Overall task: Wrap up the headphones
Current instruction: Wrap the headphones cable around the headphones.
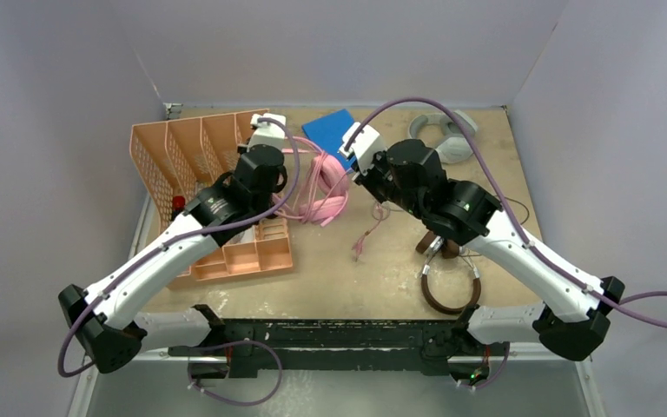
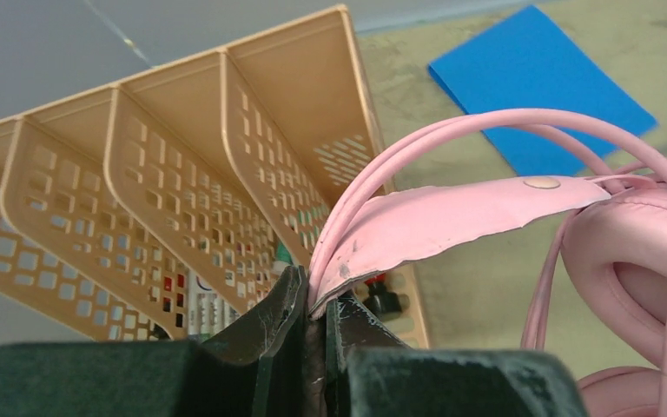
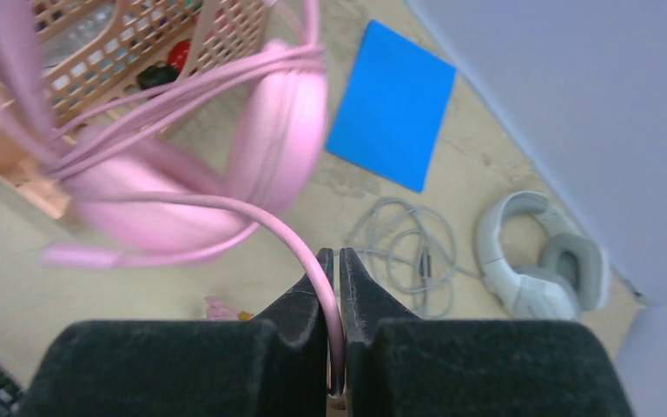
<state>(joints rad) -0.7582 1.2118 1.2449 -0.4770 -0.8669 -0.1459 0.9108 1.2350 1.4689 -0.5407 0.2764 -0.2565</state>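
Left tool grips the pink headset by its band. Right tool pinches the partly wound pink cable. The grey headset and brown headset lie unwrapped.

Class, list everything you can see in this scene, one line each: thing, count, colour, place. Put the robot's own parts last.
pink headphones: one, pink, table centre, beside the organiser
pink cable: one, pink, looped over the pink headphones
brown-and-silver headphones: one, brown and silver, near right, partly under the right arm
light-grey headphones: one, light grey, far right corner
grey cable: one, grey, loosely coiled beside the light-grey headphones
blue sheet: one, blue, far centre
organiser: one, peach, left side
table: one, beige
left fingers: two, black, shut on the pink headband
right fingers: two, black, shut on the pink cable
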